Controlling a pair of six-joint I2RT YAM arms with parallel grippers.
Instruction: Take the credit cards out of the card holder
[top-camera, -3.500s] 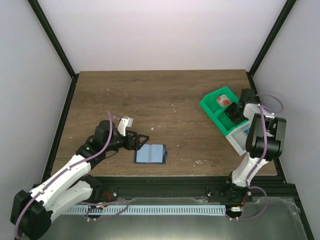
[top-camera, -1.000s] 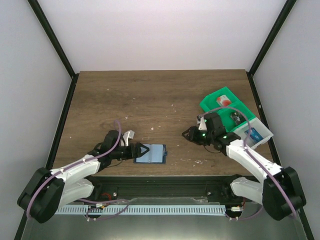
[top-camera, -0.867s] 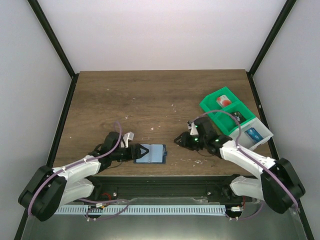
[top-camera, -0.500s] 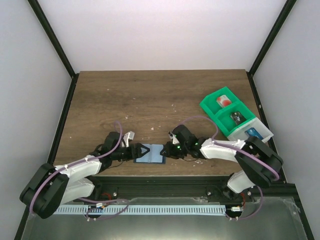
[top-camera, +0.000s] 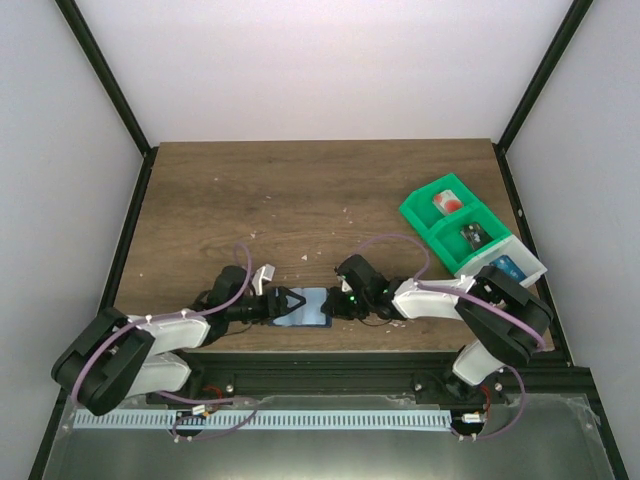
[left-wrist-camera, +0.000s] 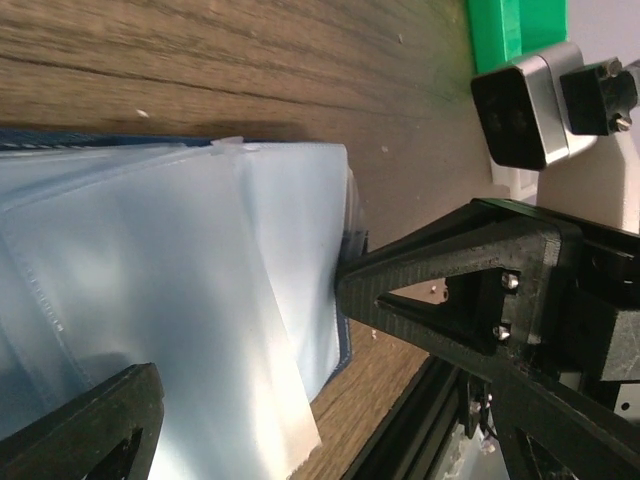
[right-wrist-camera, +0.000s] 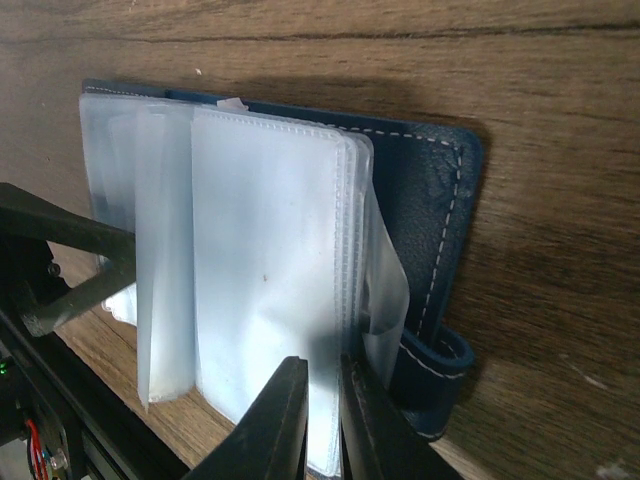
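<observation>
Card holder (top-camera: 306, 308), wood table (top-camera: 300, 200), white walls (top-camera: 320, 70); left tool (top-camera: 287, 304) spread, right tool (top-camera: 337, 303) pinching it.

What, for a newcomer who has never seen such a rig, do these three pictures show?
Two robot arms are bolted at the near edge of a wooden table. The wide picture comes from a fixed camera above and behind them. The two close-ups come from a camera on each wrist, looking along its own fingers.

Between the arms lies the card holder, a navy wallet opened to show its clear sleeves. At the right stand a green bin and a white bin, with credit cards inside.

The left gripper is open at the holder's left edge. The right gripper has its jaws almost together over the sleeves. Whether it pinches anything is unclear.
</observation>
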